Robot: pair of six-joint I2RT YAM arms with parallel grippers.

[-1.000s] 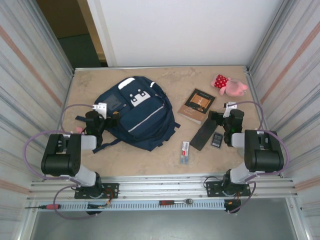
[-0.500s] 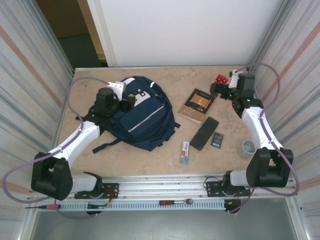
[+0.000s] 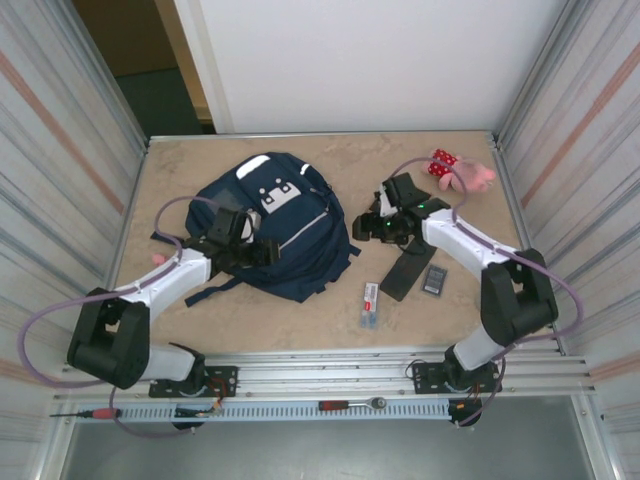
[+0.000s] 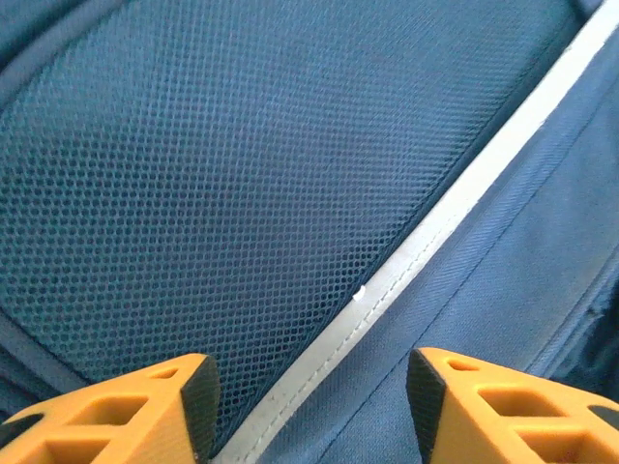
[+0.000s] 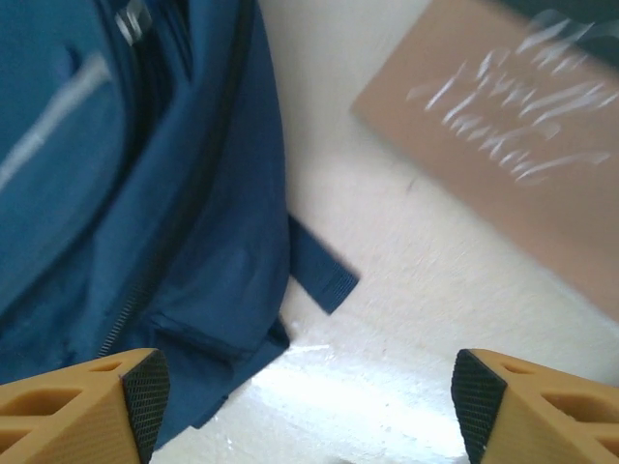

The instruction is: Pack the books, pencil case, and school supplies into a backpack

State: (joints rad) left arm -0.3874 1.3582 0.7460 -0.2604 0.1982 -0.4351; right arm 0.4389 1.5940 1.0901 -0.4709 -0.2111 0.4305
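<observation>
surface: beige table [image 3: 340,160] inside a metal-walled bay is carrying everything.
left gripper [image 4: 309,387]: fingers are standing apart, grasping nothing; backpack [image 4: 242,193] mesh and pale stripe are lying between and beyond them.
right gripper [image 5: 309,396]: fingers are standing wide apart, empty; backpack hem is lying beside one finger, book [image 5: 503,126] beyond the other.
risk: left fingers closing on loose fabric could be dragging the backpack; right could be shoving the book away.

Both robot arms stretch forward and bend inward toward each other.
Left gripper [image 3: 258,247] points right, its orange-tipped jaws partly apart; right gripper [image 3: 372,228] points left from a bent elbow, jaws spread wider.
</observation>
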